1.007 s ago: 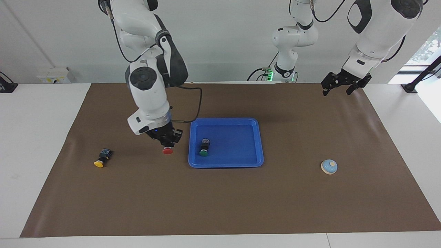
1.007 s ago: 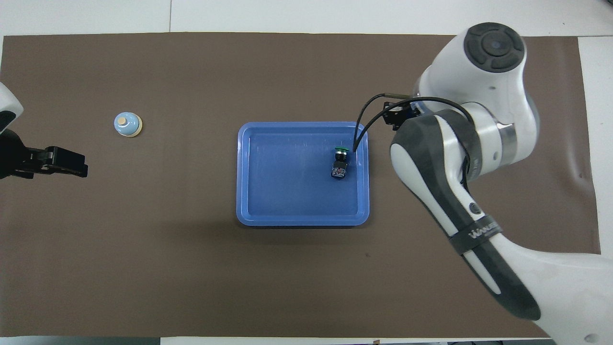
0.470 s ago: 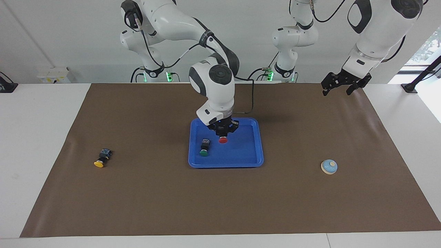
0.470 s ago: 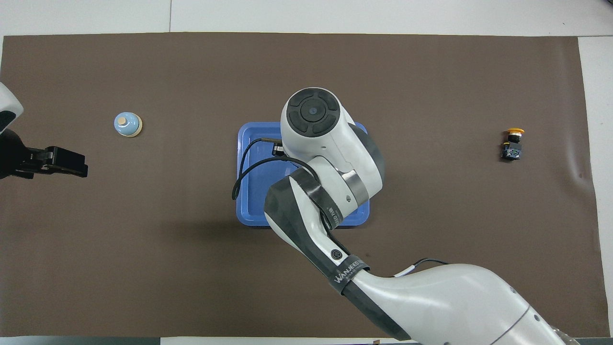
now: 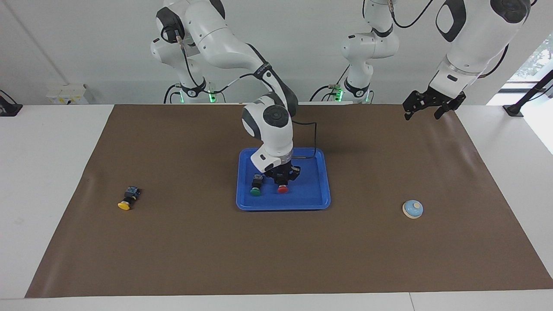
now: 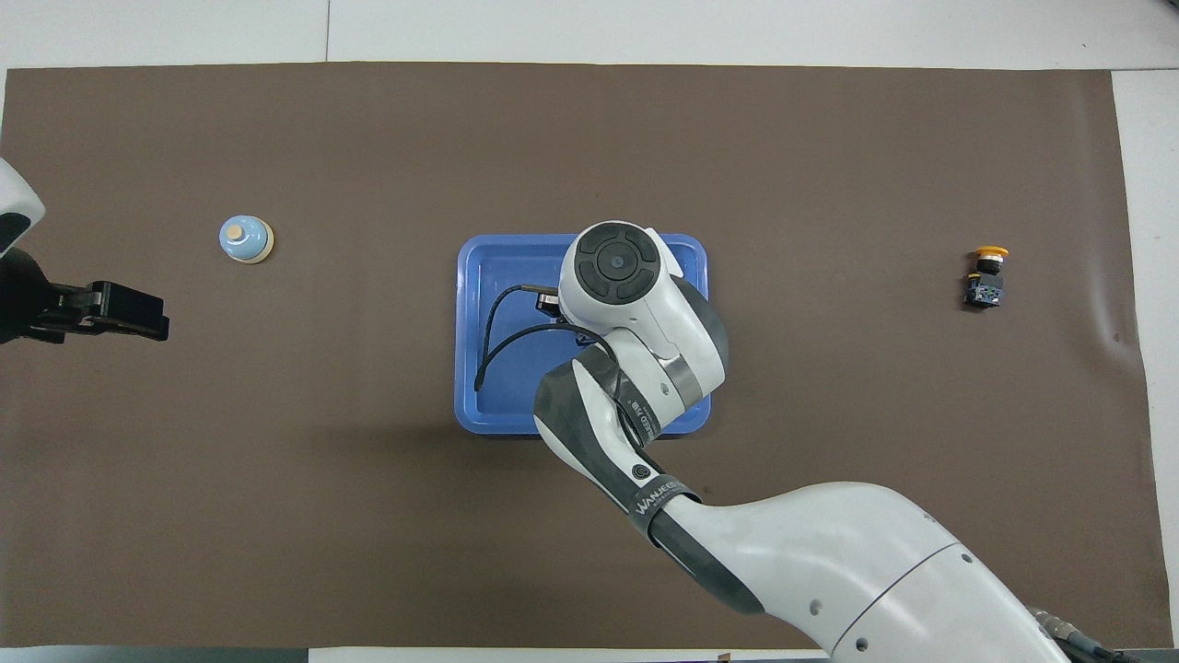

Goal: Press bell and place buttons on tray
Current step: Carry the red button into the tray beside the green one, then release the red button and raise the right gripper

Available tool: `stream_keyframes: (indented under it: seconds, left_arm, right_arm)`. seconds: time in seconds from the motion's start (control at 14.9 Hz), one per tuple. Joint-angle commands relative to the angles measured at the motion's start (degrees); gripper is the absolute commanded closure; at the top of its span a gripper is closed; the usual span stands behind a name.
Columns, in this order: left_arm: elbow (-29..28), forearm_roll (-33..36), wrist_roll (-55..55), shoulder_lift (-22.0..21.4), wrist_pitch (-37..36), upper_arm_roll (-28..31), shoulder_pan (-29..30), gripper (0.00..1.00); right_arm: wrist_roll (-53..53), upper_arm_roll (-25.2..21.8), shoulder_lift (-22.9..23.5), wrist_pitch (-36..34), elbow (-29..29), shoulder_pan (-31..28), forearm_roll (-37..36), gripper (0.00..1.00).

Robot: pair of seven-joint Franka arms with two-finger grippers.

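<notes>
The blue tray (image 5: pixel 322 201) lies mid-mat. My right gripper (image 5: pixel 282 180) reaches down into it, shut on the red button (image 5: pixel 283 189), which hangs on its side low over the tray floor; I cannot tell whether it touches. Beside it in the tray lies the green button (image 5: pixel 255 191). The yellow button (image 5: pixel 124 205) (image 6: pixel 986 274) lies on the mat toward the right arm's end. The bell (image 5: pixel 412 209) (image 6: pixel 246 239) stands toward the left arm's end. My left gripper (image 5: pixel 423 112) (image 6: pixel 138 318) waits open, raised by the mat's edge. In the overhead view the right arm covers the tray's (image 6: pixel 474 276) buttons.
A brown mat (image 5: pixel 276 259) covers most of the white table (image 5: pixel 43 172). The right arm's black cable (image 5: pixel 314 134) loops over the tray's edge nearest the robots. Bare mat surrounds the tray, the bell and the yellow button.
My right gripper carried the red button from beside the tray, on the yellow button's side, over the rim and down beside the green button. The left arm stayed still.
</notes>
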Motion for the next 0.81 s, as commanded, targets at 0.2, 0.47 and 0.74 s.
stream_keyframes:
  seconds: [0.2, 0.47, 0.74]
  left_arm:
    - [-0.2, -1.0, -0.5, -0.6, 0.5, 0.1, 0.1, 0.0]
    - [-0.2, -1.0, -0.5, -0.7, 0.5, 0.1, 0.1, 0.0]
    - [-0.2, -1.0, -0.5, -0.6, 0.5, 0.1, 0.1, 0.0]
  right_arm:
    - [1.8, 0.3, -3.1, -0.4, -2.9, -0.6, 0.4, 0.0]
    - [4.8, -0.9, -4.4, -11.0, 3.5, -1.5, 0.3, 0.0]
    - [0.3, -2.1, -10.6, -15.2, 3.6, -9.1, 0.0, 0.0]
